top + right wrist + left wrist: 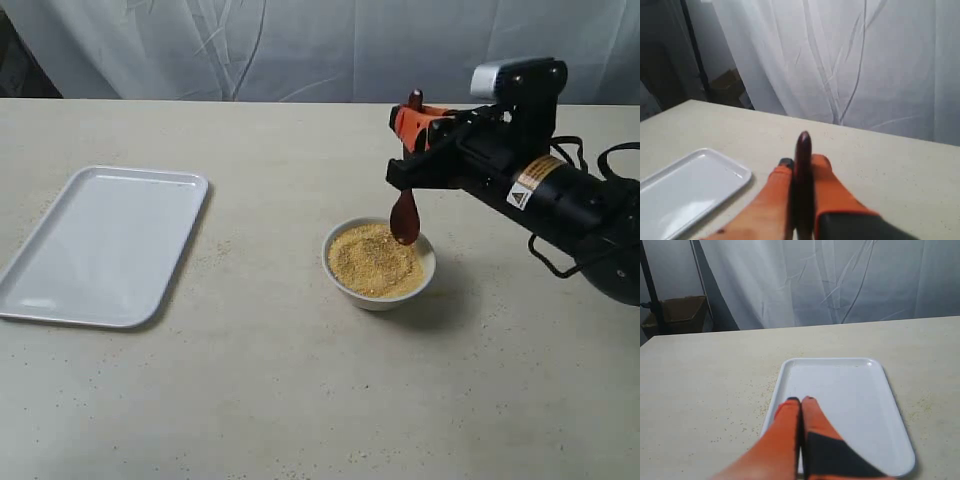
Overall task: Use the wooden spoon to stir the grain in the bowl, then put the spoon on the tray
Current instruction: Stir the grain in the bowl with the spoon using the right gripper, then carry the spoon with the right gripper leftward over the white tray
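A white bowl of yellow grain stands on the table, right of centre. My right gripper is shut on the dark wooden spoon, which hangs upright with its oval end touching the grain at the bowl's far right side. In the right wrist view the spoon handle sticks up between the orange fingers of that gripper. The white tray lies flat at the left. My left gripper hovers shut and holds nothing above the tray near its edge.
Loose grains are scattered on the beige tabletop beside the tray and around the bowl. A white curtain hangs behind the table's far edge. A cardboard box sits beyond the table.
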You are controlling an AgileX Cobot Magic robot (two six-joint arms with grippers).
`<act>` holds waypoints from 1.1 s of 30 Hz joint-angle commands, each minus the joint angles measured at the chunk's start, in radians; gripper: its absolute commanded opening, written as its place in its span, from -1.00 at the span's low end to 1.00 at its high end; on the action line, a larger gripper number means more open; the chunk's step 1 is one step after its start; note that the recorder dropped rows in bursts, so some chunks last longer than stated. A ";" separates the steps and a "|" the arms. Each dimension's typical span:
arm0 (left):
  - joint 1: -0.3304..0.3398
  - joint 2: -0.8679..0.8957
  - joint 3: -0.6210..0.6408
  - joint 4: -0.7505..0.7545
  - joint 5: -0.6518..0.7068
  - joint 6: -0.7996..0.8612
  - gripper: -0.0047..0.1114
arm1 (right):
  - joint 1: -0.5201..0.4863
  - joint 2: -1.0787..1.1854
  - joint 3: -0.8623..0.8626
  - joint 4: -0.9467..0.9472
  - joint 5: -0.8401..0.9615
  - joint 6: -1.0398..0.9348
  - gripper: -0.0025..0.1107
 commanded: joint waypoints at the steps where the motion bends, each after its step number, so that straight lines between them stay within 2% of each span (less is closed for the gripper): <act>1: -0.004 -0.005 0.002 0.004 -0.007 -0.004 -0.92 | -0.003 -0.047 -0.002 -0.010 -0.043 0.024 -0.96; 4: -0.004 -0.005 0.002 0.002 -0.007 -0.004 -0.92 | -0.003 -0.096 -0.059 -0.066 -0.060 0.215 -0.96; 9: -0.004 -0.005 0.002 0.002 -0.005 -0.004 -0.92 | 0.014 -0.095 -0.327 -0.354 0.136 0.691 -0.96; 13: -0.004 -0.005 0.002 0.002 -0.005 -0.004 -0.92 | 0.107 0.001 -0.577 -0.638 0.392 1.060 -0.96; 16: -0.004 -0.005 0.002 0.002 -0.005 -0.004 -0.92 | 0.179 0.138 -0.739 -0.777 0.375 1.314 -0.96; 23: -0.004 -0.005 0.002 0.002 -0.005 -0.004 -0.92 | 0.308 0.521 -1.123 -0.769 0.353 1.503 -0.96; 31: -0.004 -0.005 0.002 0.002 -0.005 -0.004 -0.92 | 0.379 0.902 -1.496 -0.724 0.358 1.642 -0.96; 33: -0.004 -0.005 0.002 0.002 -0.005 -0.004 -0.92 | 0.383 0.960 -1.549 -0.724 0.379 1.702 -0.88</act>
